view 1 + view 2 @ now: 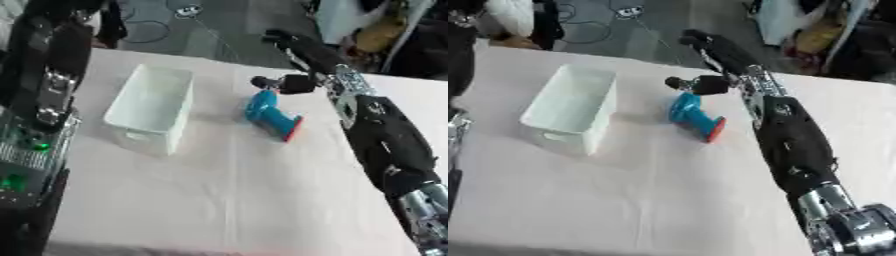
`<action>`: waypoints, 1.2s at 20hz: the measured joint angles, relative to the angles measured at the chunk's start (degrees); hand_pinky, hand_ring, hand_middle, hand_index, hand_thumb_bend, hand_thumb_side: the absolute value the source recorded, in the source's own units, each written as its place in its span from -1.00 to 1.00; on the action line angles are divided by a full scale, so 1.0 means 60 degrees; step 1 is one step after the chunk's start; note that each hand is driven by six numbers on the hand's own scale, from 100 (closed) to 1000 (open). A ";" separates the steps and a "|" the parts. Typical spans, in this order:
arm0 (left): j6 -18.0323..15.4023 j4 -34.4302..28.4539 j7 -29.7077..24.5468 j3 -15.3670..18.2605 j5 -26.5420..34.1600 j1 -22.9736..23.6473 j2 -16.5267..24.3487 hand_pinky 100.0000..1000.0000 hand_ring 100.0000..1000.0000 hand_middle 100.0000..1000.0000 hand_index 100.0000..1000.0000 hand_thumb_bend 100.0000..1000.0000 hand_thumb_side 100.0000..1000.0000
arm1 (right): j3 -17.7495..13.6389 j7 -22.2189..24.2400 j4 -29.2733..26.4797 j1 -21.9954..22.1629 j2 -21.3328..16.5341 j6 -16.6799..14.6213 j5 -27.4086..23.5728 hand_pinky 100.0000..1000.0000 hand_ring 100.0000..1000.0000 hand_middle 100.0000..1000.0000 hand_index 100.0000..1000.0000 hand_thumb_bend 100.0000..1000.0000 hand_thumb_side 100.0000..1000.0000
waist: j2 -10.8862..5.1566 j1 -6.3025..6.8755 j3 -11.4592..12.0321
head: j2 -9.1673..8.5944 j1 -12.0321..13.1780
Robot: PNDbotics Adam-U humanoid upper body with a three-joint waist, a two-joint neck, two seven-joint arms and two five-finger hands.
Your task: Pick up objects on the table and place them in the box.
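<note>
Toy count is one: a blue piece with a red end, lying on the white tablecloth to the right of the box. Its long axis runs diagonally, the red end pointing toward the near right and the blue end toward the far left. One white box stands on the cloth with its open top up; nothing shows inside it, and the toy lies apart from it. The right hand reaches out past the toy's blue end, its fingers stretched straight and apart, its thumb well above the toy, not touching it. The left arm runs along the table's left edge, its hand raised well above the table.
</note>
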 measured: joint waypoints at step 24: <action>0.0003 0.0000 -0.0090 -0.0007 0.0073 -0.0007 -0.0010 0.57 0.32 0.69 0.72 -0.40 1.00 | -0.0536 -0.0362 0.1972 -0.0630 0.0153 0.1493 0.1031 0.81 0.78 0.94 0.96 0.25 1.00 | 0.0018 0.0003 0.0158 | -0.0001 0.0013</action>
